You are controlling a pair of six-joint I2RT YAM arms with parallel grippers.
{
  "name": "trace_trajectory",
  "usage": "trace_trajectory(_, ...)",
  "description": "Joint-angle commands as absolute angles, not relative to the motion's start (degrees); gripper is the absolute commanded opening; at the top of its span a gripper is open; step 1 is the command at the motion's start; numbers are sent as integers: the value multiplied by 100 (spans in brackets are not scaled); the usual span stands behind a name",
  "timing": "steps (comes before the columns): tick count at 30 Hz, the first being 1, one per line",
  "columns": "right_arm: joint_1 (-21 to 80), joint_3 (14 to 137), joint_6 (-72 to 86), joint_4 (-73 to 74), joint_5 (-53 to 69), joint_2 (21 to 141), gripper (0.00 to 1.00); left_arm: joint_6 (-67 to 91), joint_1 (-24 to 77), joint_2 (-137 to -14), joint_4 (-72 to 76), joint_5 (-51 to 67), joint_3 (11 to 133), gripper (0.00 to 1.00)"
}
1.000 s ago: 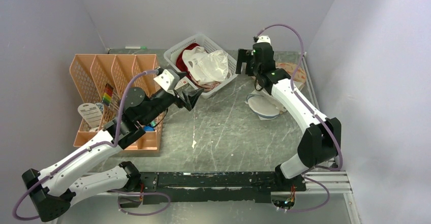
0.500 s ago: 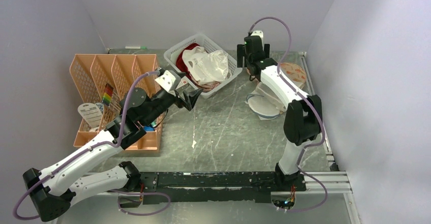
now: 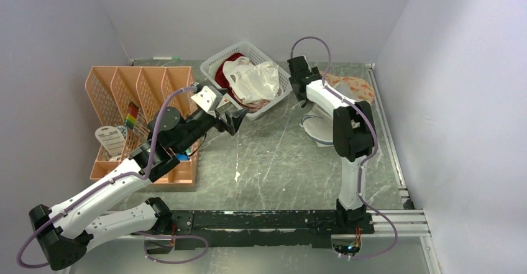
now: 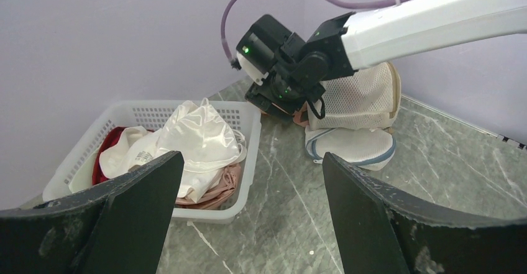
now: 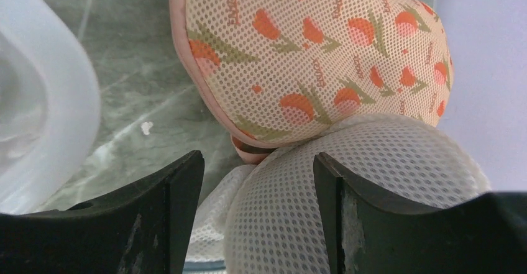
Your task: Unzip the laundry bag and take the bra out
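Laundry bag [image 5: 311,56] sits far right on the worktop, propped against the white mesh cylinder [image 5: 373,181], no bra showing; right end effector [image 5: 256,181] hovers just over its pink edging, jaws partly open, gripping nothing; left end effector [image 4: 248,181], spread wide and empty, waits beside the basket [image 3: 248,47]; approach step, I'd say; next comes finding the zipper pull, hidden here, and pinching it.
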State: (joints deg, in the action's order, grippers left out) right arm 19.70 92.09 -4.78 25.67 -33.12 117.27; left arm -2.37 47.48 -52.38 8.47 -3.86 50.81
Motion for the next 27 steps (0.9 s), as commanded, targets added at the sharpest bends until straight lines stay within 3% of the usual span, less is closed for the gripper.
trace_trajectory(1, 1969, 9070, -1081, 2046, -3761, 12059, 65, -263, 4783, -5281, 1090, -393, 5019, 94)
trace_trajectory(6, 1995, 8965, -1478, 1284, -3911, 12263, 64, -277, 4783, -5314, 1099, -422, 5010, 94)
trace_trajectory(13, 1997, 8906, -1741, 743, -3845, 12546, 54, -298, 4788, -5326, 1106, -427, 4998, 94)
trace_trajectory(18, 1986, 8567, -1552, 512, -3601, 12450, 63, -284, 4787, -5336, 1101, -418, 5001, 94)
trace_trajectory(23, 1928, 8495, -1335, 553, -3425, 12510, 66, -255, 4788, -5368, 1099, -364, 5012, 94)
trace_trajectory(27, 1827, 8510, -1230, 476, -3169, 12548, 60, -264, 4782, -5375, 1108, -382, 4993, 94)
